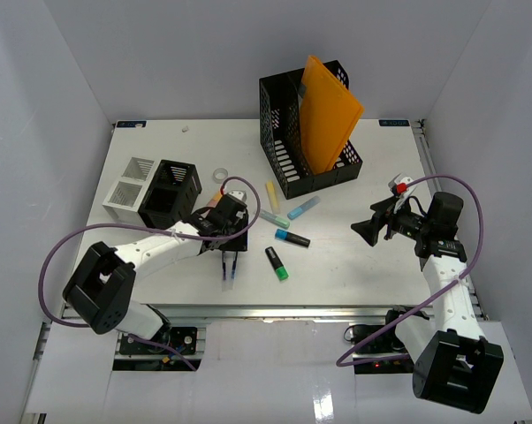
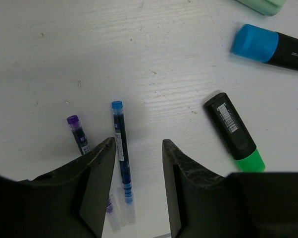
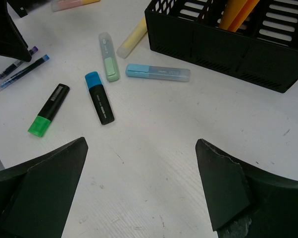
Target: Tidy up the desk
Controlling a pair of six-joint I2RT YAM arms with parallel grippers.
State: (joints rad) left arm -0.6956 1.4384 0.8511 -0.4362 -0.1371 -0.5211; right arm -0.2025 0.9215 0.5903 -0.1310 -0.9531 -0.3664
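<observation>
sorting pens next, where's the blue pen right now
In the left wrist view, the blue pen lies on the desk inside the open left hand's gap, with a purple pen right beside it.

An orange folder (image 1: 328, 115) leans in the black mesh holder (image 1: 279, 132); a green-capped highlighter (image 2: 234, 133) lies near two pens (image 2: 120, 144).

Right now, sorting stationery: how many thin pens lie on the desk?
2: the blue pen below the open left gripper, the purple pen beside it. Others may be hidden.
</observation>
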